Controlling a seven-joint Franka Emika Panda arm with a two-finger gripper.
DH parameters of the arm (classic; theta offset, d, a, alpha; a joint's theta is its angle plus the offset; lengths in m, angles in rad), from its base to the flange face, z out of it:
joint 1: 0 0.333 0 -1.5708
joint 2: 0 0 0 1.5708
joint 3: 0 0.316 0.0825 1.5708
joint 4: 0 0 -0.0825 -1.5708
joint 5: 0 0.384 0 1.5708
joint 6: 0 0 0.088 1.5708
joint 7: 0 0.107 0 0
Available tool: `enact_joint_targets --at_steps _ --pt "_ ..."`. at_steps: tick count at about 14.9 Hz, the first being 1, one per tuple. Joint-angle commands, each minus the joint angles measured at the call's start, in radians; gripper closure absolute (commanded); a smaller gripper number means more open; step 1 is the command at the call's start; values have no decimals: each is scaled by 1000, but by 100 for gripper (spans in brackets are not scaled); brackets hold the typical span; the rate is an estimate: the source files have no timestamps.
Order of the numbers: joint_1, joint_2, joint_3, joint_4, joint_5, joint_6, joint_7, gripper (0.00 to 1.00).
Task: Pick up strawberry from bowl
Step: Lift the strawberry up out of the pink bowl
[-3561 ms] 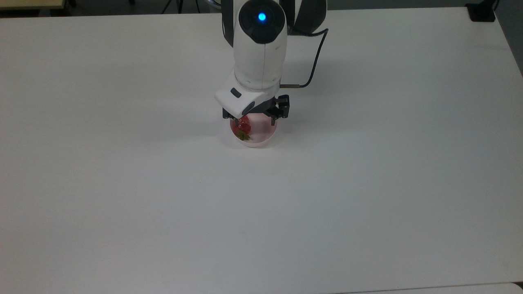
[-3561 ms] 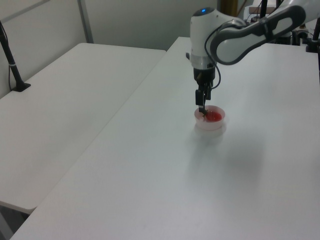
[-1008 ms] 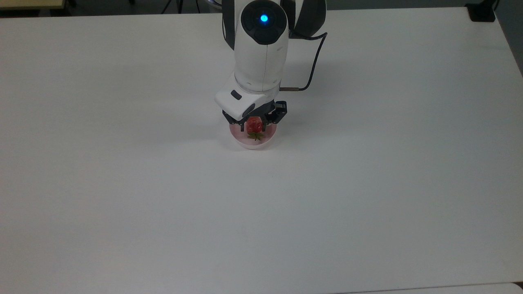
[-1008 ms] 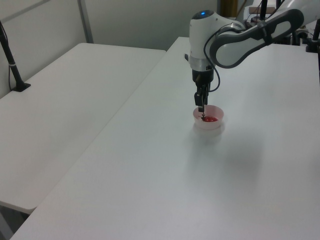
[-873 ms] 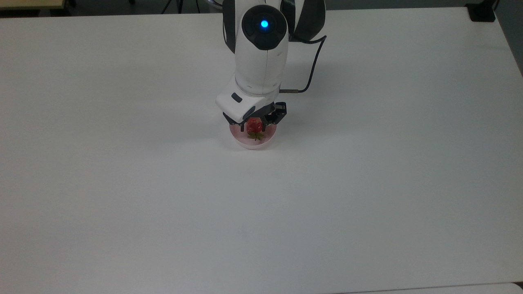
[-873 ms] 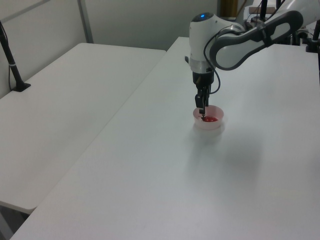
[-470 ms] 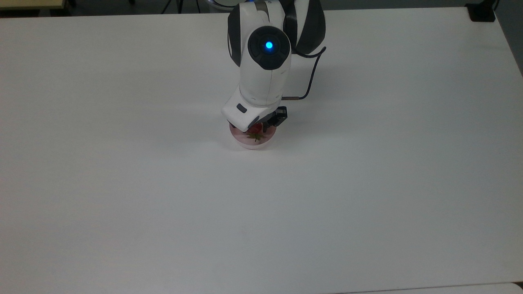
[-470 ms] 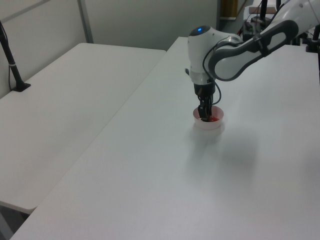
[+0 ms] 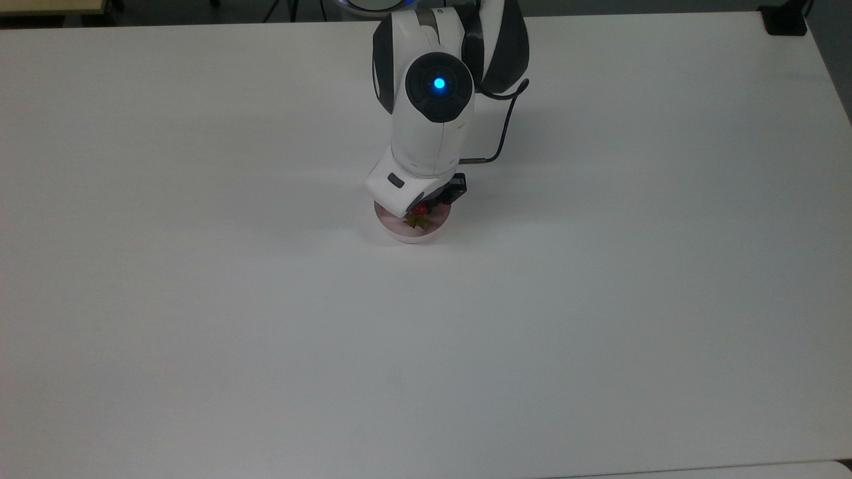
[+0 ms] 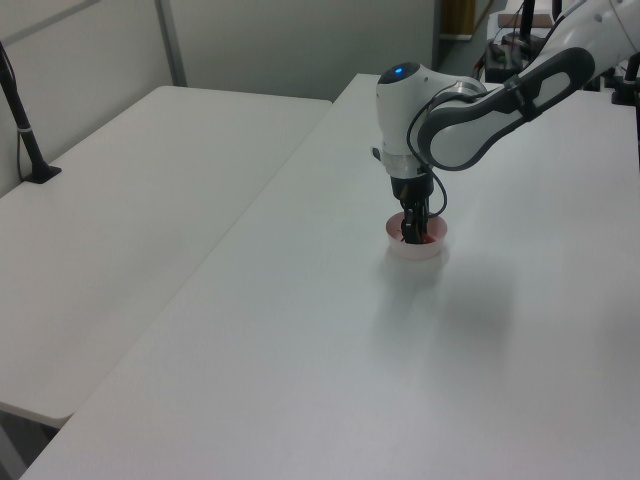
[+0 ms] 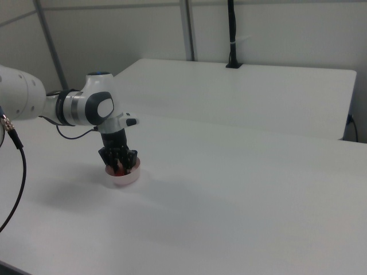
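Jaws reach down inside the bowl (image 9: 407, 233) around the strawberry (image 9: 419, 217).

No readable text, labels, brands or numbers on anything in view

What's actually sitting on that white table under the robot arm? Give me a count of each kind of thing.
Strawberry: 1, red with a green cap, lying in the bowl
Bowl: 1, pale pink, round
Total: 2 things on the table, with the gripper lowered into the bowl.
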Motion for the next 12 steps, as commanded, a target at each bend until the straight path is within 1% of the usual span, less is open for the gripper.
enact_joint_targets --at_steps 1,4,7,8,9,12 --pt "6 -31 -4 -21 -5 -14 -16 65" --pt "3 -60 -4 -16 1 -15 -11 65" --pt "-9 -66 -12 39 6 -14 -5 65" --pt "-12 -65 -24 59 12 -9 -8 65" --pt "-17 -65 -47 77 19 -8 -11 65" --pt "-29 -60 -88 82 21 -2 -51 65"
